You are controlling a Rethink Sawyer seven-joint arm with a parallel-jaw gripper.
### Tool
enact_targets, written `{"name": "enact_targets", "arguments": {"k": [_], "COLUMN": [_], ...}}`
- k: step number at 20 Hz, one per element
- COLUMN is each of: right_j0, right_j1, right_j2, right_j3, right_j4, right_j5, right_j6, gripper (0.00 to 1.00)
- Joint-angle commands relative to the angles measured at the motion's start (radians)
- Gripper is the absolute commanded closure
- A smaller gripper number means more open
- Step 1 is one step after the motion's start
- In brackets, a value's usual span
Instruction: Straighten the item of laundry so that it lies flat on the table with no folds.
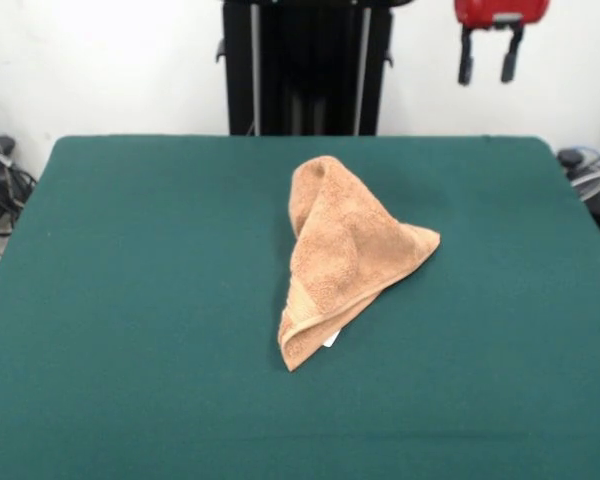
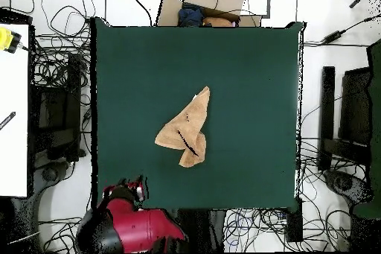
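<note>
Towel (image 1: pixel 345 255) sits crumpled near the middle of the table (image 1: pixel 130 300), folded over itself into a rough triangle: one point toward the robot's side, one out to the side, and a narrow tip toward the camera in the front view, where a small white label (image 1: pixel 330 340) peeks out from under the hem. Not flat at all; there are at least two layers with a raised ridge running along the fold. The gripper (image 1: pixel 489 62) is on the move up high at the far edge of the table, well clear of the cloth, fingers hanging spread apart and holding nothing. In the overhead view the arm (image 2: pixel 134 225) is off the table corner near the base. Expect terry cloth to be light, limp and grippy against the felt, so it'll likely drag and bunch rather than slide, and it won't hold a shape when lifted. You'd do best to pinch a single exposed corner, top layer only; the side corner (image 1: pixel 430 238) looks the cleanest grab. Lift it enough to peel the layer off, then pull outward away from the ridge. Grab too deep and you'll take both layers and just shift the whole wad.
</note>
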Motion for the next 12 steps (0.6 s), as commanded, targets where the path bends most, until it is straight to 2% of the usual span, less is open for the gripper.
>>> {"name": "enact_targets", "arguments": {"k": [1,2,4,6,8,12], "right_j0": [-0.112,-0.103,-0.019,0.028,0.032,-0.096], "right_j1": [-0.026,-0.005,0.008,0.028,0.048,0.162], "right_j2": [0.067,0.05,-0.043,-0.078,-0.063,0.074], "right_j3": [0.181,0.19,0.175,0.154,0.145,0.122], "right_j4": [-0.063,-0.064,-0.011,0.05,0.073,-0.036], "right_j5": [-0.155,-0.227,-0.214,-0.17,-0.157,-0.235], "right_j6": [0.28,0.31,0.286,0.269,0.271,0.255], "gripper": [0.0,0.0,0.0,0.0,0.0,0.0]}}
